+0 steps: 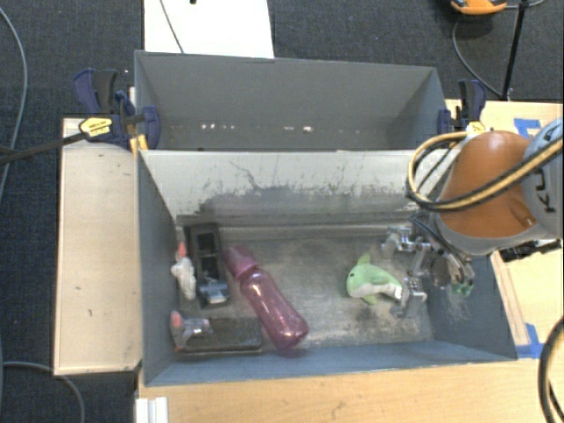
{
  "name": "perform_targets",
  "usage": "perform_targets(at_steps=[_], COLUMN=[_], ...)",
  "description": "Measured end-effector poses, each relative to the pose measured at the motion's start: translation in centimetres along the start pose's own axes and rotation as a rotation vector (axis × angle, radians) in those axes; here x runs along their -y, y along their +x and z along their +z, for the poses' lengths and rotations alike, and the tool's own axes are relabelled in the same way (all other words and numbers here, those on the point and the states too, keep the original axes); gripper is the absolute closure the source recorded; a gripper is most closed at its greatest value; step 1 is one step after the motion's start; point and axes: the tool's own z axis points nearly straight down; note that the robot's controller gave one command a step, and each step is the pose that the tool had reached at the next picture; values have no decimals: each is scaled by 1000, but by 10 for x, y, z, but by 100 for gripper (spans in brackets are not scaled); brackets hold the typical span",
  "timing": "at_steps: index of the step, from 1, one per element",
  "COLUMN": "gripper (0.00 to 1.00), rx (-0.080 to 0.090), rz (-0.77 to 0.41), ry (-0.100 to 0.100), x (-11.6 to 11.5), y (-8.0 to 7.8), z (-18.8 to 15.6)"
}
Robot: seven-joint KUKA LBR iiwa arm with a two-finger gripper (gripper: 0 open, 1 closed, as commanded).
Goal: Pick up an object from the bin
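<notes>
My gripper [403, 273] is low over the right part of the bin floor and stands open, one fingertip toward the back and one toward the front. A pale green, rounded toy-like thing [364, 279] with a whitish end lies on the floor just left of it. The toy's right end reaches in between the two fingertips. Further left, a purple bottle [269, 307] lies on its side, slanting toward the front.
At the left wall lie a black boxy gadget [204, 256], a small white piece [183, 277] and a dark flat slab [222, 334] with a red bit. The arm with its orange cover reaches in over the bin's right wall.
</notes>
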Motion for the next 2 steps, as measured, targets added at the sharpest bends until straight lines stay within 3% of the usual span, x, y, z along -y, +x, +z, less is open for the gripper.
perform_targets(at_steps=[1,2], gripper=[0,0], rx=[7,10], rz=[194,128], ry=[0,0], x=[-10,-15], y=[6,9], z=[-14,36])
